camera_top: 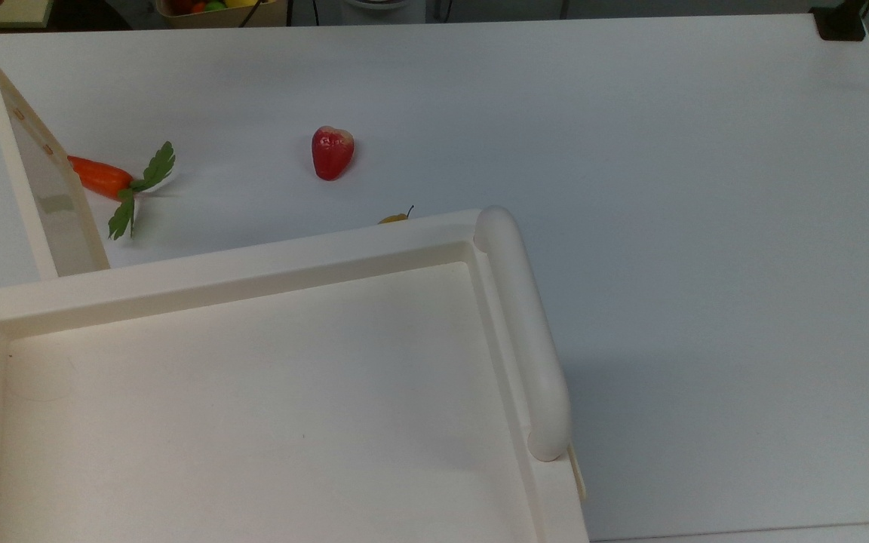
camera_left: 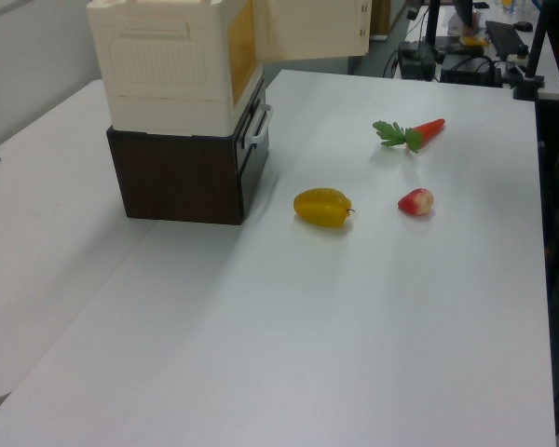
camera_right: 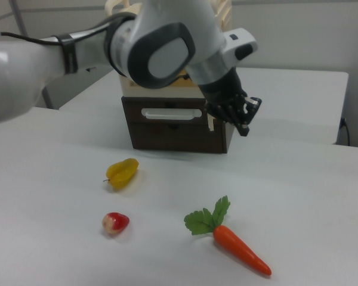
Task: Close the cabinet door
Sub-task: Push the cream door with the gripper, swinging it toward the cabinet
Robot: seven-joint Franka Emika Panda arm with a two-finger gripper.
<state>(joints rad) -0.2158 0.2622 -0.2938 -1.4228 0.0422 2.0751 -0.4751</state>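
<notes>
1 thin door [camera_top: 42, 177] swings wide from the cabinet [camera_top: 253, 392] at the top view's left; it looks light, stiff and glossy (slippery), so push flat near its free edge. Beyond, the gripper [camera_right: 241, 116]: spread or pressed together, I cannot tell.

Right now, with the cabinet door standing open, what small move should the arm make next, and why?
Probably push the gripper against the outer face of the cabinet door near its free edge, swinging it toward the cabinet. The door stands wide open, and the gripper hangs close by that edge.
</notes>
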